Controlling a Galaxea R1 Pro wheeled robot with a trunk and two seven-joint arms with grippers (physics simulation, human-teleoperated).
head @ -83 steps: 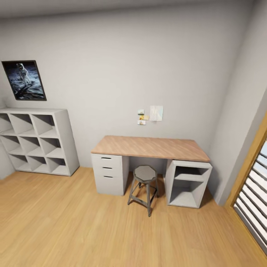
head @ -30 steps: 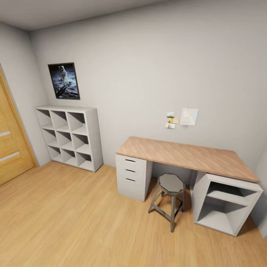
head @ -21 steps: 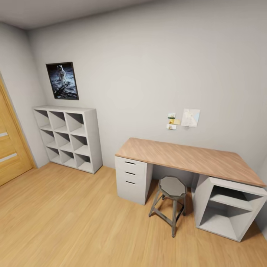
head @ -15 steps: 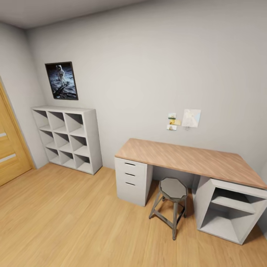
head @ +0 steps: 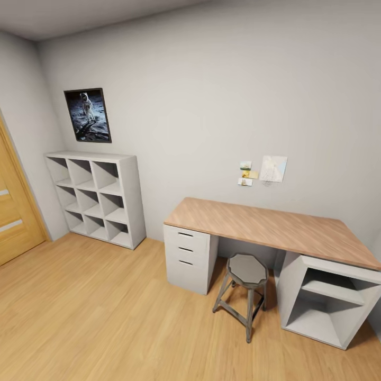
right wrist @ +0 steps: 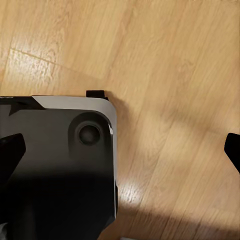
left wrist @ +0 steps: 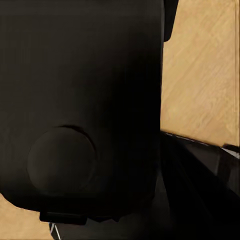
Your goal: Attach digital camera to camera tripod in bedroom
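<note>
I'm facing a bedroom wall where a desk [head: 275, 227] with a stool [head: 244, 270] tucked under it stands beside a cube shelf [head: 98, 196], my right gripper [right wrist: 120, 150] spread open over bare floor [right wrist: 175, 75], the left one's state unclear.

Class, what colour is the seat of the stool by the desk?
Grey; the stool shows best in the head view, by the desk.

Home bedroom or study: wood-topped desk [head: 264, 225] with drawer unit [head: 189, 257], metal stool [head: 245, 275], white cube shelf [head: 98, 198], framed astronaut poster [head: 88, 115], notes [head: 263, 171] pinned on wall, light wood floor [head: 106, 317], wooden door [head: 13, 211].
</note>
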